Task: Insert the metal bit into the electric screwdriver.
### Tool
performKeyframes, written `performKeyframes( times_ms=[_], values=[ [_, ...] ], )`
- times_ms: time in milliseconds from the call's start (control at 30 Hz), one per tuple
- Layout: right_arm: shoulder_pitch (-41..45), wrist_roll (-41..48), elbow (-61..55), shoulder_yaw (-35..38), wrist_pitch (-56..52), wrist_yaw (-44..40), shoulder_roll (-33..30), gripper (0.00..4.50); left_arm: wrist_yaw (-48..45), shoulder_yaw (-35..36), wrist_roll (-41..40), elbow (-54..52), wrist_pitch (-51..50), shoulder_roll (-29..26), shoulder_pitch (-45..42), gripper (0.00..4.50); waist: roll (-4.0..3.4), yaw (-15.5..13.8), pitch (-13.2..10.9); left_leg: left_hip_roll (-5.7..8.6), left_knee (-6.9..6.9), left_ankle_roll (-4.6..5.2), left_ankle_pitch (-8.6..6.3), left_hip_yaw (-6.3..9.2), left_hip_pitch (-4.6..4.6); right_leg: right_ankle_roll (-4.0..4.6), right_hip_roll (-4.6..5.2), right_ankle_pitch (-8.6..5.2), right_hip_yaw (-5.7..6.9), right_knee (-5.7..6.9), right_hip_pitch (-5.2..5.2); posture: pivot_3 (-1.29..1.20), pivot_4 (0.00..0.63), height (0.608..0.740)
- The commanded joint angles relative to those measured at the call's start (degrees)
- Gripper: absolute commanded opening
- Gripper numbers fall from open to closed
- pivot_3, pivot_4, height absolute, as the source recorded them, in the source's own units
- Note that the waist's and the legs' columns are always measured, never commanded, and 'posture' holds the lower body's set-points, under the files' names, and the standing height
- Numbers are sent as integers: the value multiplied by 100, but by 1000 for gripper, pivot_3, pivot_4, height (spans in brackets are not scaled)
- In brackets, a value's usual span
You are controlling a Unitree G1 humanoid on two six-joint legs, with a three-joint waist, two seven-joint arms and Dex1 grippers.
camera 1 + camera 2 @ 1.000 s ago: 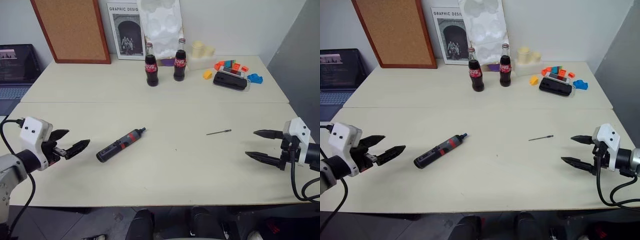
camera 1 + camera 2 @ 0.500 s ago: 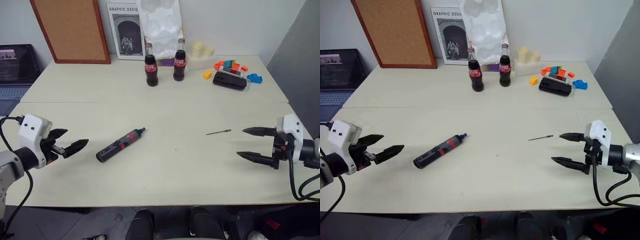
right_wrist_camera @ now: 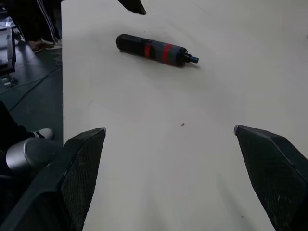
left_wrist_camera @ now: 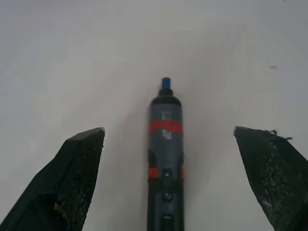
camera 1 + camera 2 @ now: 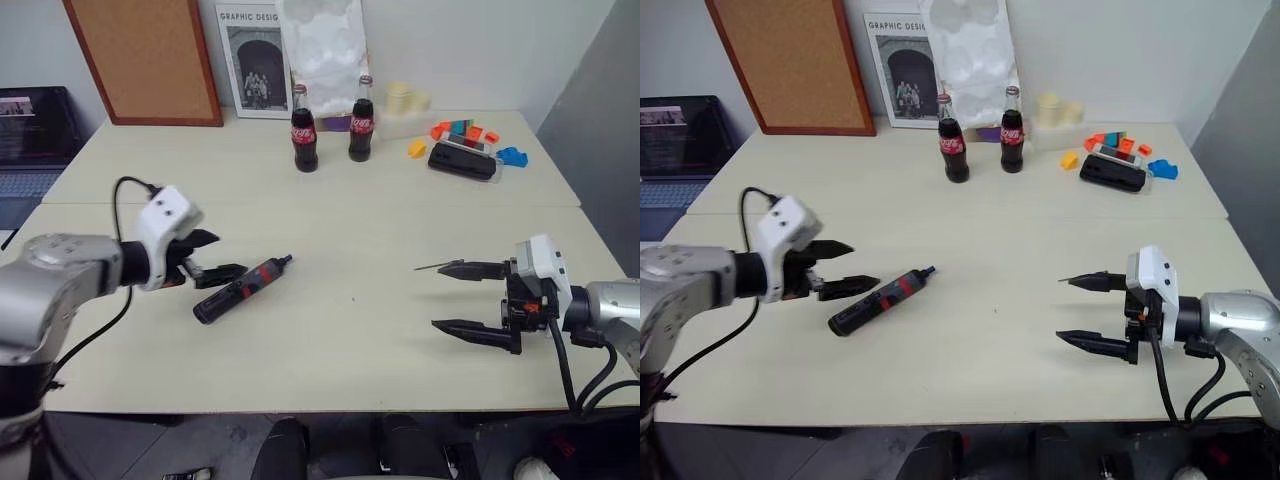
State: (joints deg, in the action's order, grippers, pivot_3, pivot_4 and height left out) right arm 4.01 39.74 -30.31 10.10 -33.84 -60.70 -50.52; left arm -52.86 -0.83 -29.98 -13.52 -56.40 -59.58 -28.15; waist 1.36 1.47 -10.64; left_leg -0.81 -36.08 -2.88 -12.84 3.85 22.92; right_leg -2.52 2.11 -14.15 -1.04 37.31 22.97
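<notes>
**Two open grippers close on screwdriver and bit**

The electric screwdriver [image 5: 240, 290] lies on its side on the pale bench [image 5: 330, 340], its narrow blue-tipped nose pointing away from the robot and to its right. The left gripper [image 5: 210, 256] hovers at the tool's rear end — fingers spread wide and holding nothing; its wrist view shows the dark body with its red band lying between the two black fingers [image 4: 77, 178], touching neither. On the robot's right side of the bench lies the metal bit [image 5: 428, 267], a thin dark rod, well apart from the screwdriver. The right gripper [image 5: 462, 299] points leftward across the bench, fingers equally wide and empty — the upper fingertip is well above the bit, not touching it. Two cola bottles [image 5: 330, 122] stand at the far side, near a black case [image 5: 462, 160] and coloured blocks [image 5: 470, 135].
</notes>
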Motion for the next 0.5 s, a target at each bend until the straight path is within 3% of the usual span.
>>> performKeyframes(
  times_ms=[33, 233, 500],
  values=[
    [-65, 150, -378, 94, 9, 221, 99, 4498, -247, -648, 268, 427, -230, 63, -692, 4500, 1, 7, 0, 0, 0, 0, 0, -1, -1, 0, 0, 0, -1, 2, 0, 0, 150, 740],
    [-329, 204, -759, -21, -16, 480, 290, 4498, -641, -2064, 1202, 1254, 63, 320, -1617, 4500, 2, 19, -1, 0, -3, 2, 1, -3, -2, 3, -6, -7, -8, 39, 20, 0, 150, 740],
    [-466, 250, -1048, -139, -37, 758, 439, 4498, -950, -2618, 1862, 2092, 401, 798, -2038, 4500, 3, 20, -2, -1, -9, 3, 2, -1, -1, 5, -7, -8, -9, 49, 22, 0, 150, 740]
  ],
)
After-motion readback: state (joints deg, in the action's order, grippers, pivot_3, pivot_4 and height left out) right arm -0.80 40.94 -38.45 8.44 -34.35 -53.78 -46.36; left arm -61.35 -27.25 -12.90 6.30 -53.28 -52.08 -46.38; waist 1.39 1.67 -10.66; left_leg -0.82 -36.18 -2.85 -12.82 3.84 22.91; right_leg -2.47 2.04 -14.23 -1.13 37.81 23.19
